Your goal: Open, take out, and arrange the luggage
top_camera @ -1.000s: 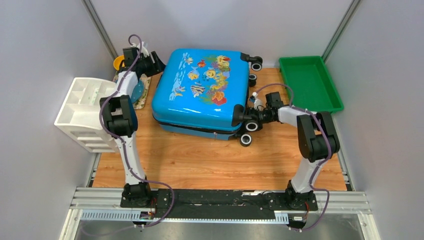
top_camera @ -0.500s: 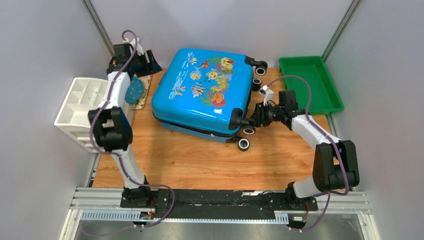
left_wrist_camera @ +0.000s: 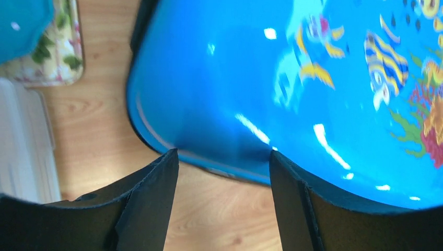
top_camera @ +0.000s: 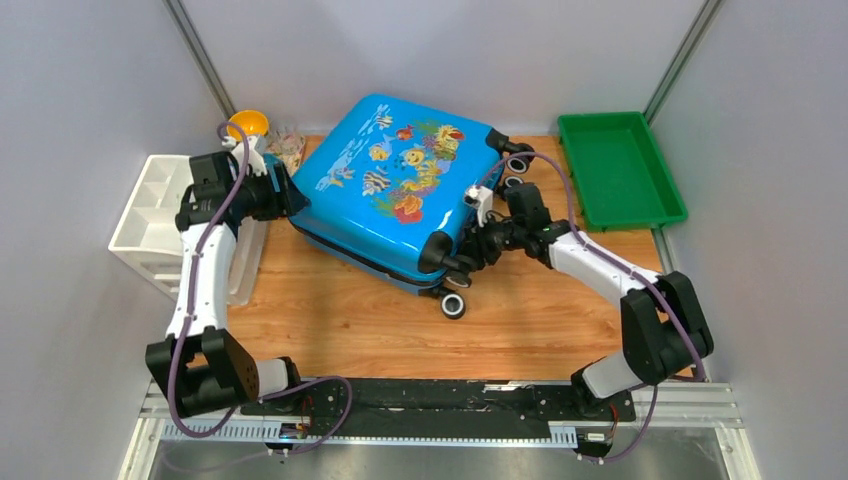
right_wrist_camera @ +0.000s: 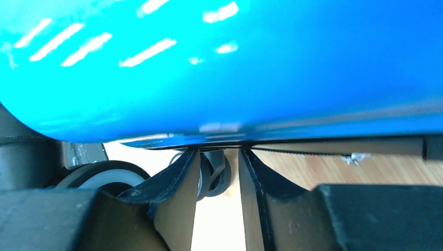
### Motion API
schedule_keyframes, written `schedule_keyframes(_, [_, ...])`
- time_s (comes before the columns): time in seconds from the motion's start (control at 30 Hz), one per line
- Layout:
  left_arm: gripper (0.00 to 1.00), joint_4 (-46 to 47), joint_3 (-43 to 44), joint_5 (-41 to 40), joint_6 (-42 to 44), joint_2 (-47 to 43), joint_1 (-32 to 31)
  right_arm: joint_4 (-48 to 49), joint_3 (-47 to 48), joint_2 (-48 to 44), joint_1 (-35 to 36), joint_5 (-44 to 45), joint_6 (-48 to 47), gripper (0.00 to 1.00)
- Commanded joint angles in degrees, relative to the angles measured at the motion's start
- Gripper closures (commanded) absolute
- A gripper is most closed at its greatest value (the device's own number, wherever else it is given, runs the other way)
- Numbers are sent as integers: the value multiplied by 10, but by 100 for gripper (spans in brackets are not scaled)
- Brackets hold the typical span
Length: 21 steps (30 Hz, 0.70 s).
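Note:
The luggage [top_camera: 395, 190] is a glossy bright-blue hard-shell suitcase with a fish and coral print. It lies closed and flat on the wooden table, turned at an angle, with its black wheels [top_camera: 453, 304] to the near right. My left gripper [top_camera: 283, 197] is open at its left corner; in the left wrist view the blue shell [left_wrist_camera: 292, 78] fills the space just beyond the gripper [left_wrist_camera: 223, 159]. My right gripper [top_camera: 468, 247] is at the wheel end. In the right wrist view it [right_wrist_camera: 219, 154] is slightly open under the shell's edge [right_wrist_camera: 219, 68], with a wheel [right_wrist_camera: 215, 178] behind the gap.
A white compartmented organiser [top_camera: 150, 225] stands at the left edge. A green tray [top_camera: 620, 165] stands at the back right. A yellow bowl [top_camera: 247, 123] and a floral cloth [top_camera: 287, 150] lie at the back left; the cloth also shows in the left wrist view [left_wrist_camera: 52, 52].
The suitcase has turned and slid toward the near left. My left gripper came from the back corner to the suitcase's left corner. My right gripper moved left with the wheel end.

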Motion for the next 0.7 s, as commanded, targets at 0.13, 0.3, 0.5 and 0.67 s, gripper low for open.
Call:
schedule_keyframes(0.13, [32,64,-56,36,-25,74,0,145,114,21,21,68,43,62])
schedule_keyframes(0.3, [32,119,59,43,-68,197,1,90,97,-58,-31,116,16,54])
schedule_keyframes(0.5, [34,119,226,52,-83,339,-15,65,33,-137,-39,254,-5,28])
schedule_keyframes(0.67, [32,101,273,61,-69,364,-33,67,7,-119,-39,165,-6,35])
